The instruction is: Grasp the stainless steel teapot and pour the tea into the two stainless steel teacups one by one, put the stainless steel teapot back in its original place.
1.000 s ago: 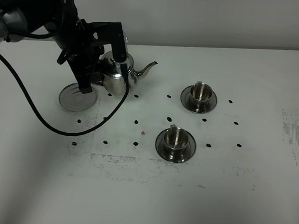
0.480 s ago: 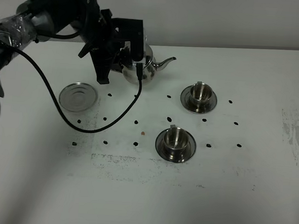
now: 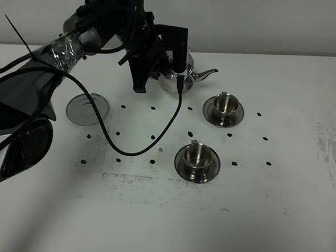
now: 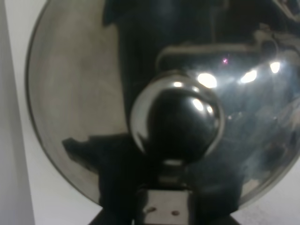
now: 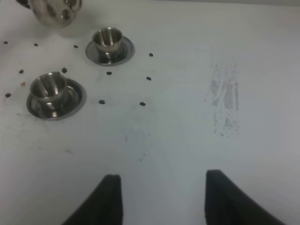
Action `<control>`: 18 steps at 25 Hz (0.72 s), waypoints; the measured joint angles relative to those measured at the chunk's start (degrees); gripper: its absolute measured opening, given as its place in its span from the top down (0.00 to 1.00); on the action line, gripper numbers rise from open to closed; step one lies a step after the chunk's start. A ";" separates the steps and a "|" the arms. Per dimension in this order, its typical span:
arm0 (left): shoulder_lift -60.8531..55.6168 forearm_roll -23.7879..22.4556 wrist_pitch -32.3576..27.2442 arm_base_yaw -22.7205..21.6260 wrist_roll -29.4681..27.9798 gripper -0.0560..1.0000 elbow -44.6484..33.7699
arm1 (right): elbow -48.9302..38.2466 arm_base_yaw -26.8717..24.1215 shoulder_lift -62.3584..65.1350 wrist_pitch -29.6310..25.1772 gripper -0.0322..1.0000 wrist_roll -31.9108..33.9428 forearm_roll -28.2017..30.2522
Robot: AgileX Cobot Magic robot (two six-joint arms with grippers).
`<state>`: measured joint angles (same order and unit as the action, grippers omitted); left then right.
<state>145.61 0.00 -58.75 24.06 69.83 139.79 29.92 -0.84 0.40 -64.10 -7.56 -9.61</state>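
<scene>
Since a second ago you've carried the teapot point(image 3: 169, 83) off its empty saucer point(image 3: 88, 109) and rightward across the bench point(image 3: 265, 212), so the saucer now sits well apart on the left. Your left hand point(image 3: 154, 65) is clamped tight on the teapot's handle side. The pot looks roughly level, with its spout pointing right toward the far cup point(image 3: 226, 104). The spout tip is near that cup's rim but not over it.

The near cup point(image 3: 197, 155) sits on its own saucer closer to the front, apart from the pot. The left wrist view is basically all lid, with the round knob point(image 4: 176, 117) dead centre.

Your right hand point(image 5: 161, 197) hangs with its jaws spread over bare bench, gripping nothing. Both cups, far point(image 5: 108, 40) and near point(image 5: 48, 86), show well ahead of it, and the teapot point(image 5: 54, 9) peeks in at the edge.
</scene>
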 joint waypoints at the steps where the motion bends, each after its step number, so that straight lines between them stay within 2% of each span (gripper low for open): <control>1: 0.00 0.00 0.00 0.06 -0.06 0.78 0.16 | 0.00 0.00 0.00 0.00 0.59 0.00 0.00; 10: 0.05 -2.31 0.64 0.06 -1.28 0.78 0.34 | 0.00 0.00 0.00 0.00 0.59 0.00 0.00; 18: 0.15 -4.34 4.64 0.47 0.22 0.78 0.34 | 0.00 0.00 0.00 0.00 0.59 0.00 0.00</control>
<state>145.76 -4.34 -54.11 24.53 70.05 140.13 29.92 -0.84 0.40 -64.10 -7.56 -9.61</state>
